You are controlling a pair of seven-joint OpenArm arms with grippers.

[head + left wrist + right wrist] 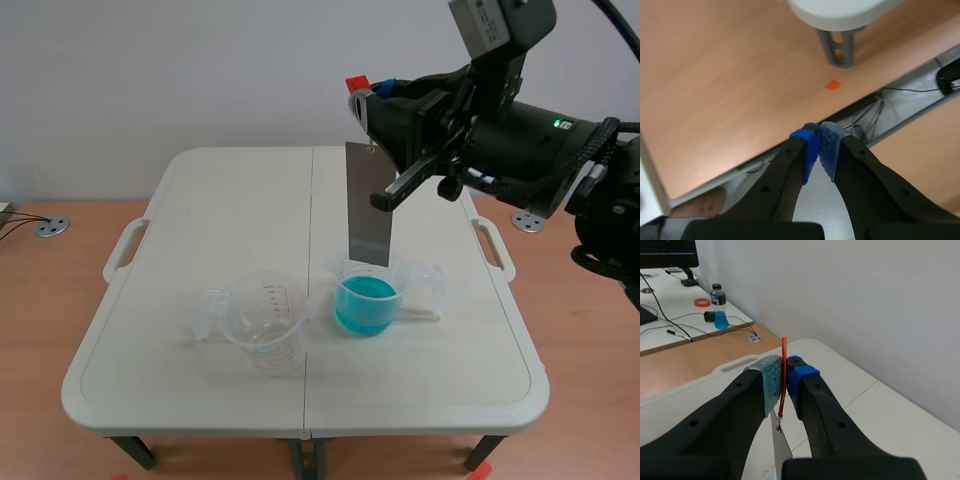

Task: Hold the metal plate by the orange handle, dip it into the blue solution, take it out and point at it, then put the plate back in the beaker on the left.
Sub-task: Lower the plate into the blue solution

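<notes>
Well short of the beaker of blue solution, off the table altogether, the left gripper hangs above a wooden surface. Its dotted blue pads are pressed together on nothing; I judge it is parked until the pointing step. Just left of that beaker stands the empty beaker, clear plastic with red graduations and a side handle, evidently placed to receive the plate at the end. The solution beaker is the same moulded kind, its liquid an opaque turquoise. Straight above it hangs the metal plate, a flat, dull grey strip, upright, with its lower edge at the rim. Whether it touches the liquid I cannot tell. Higher over the beaker, the right gripper is clenched on the thin orange handle, likely so that no finger need meet the solution.
</notes>
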